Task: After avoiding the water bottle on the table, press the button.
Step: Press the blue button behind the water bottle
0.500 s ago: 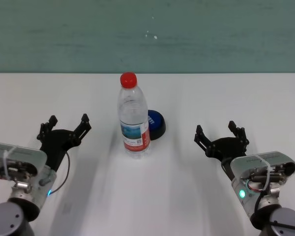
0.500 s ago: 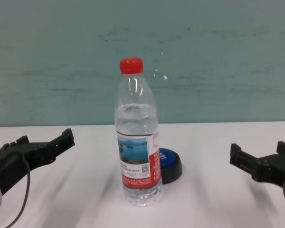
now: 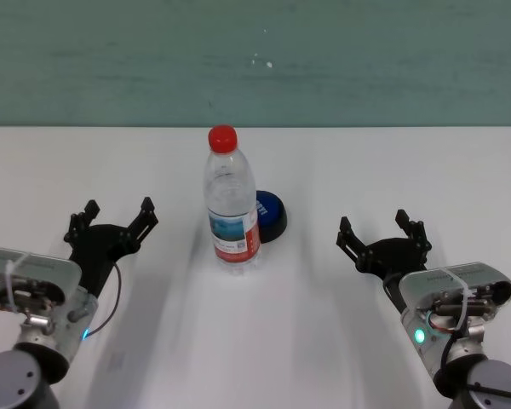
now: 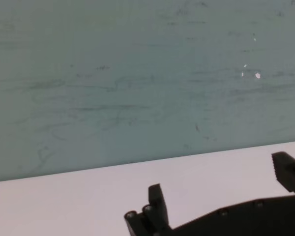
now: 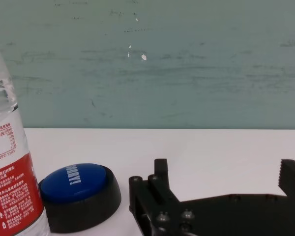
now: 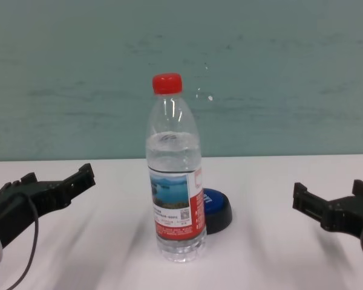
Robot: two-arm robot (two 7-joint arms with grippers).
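The water bottle (image 3: 232, 204) stands upright mid-table, clear with a red cap and a red-and-white label; it also shows in the chest view (image 6: 175, 181) and at the edge of the right wrist view (image 5: 10, 191). The blue-domed button (image 3: 270, 215) on a black base sits just behind and to the right of it, partly hidden by the bottle (image 6: 218, 208) (image 5: 78, 194). My left gripper (image 3: 117, 219) (image 6: 51, 187) is open and empty, left of the bottle (image 4: 221, 196). My right gripper (image 3: 381, 232) (image 6: 333, 205) is open and empty, right of the button (image 5: 226, 182).
The white table (image 3: 324, 162) ends at a teal wall (image 3: 255, 60) behind. Bare tabletop lies between my left gripper and the bottle.
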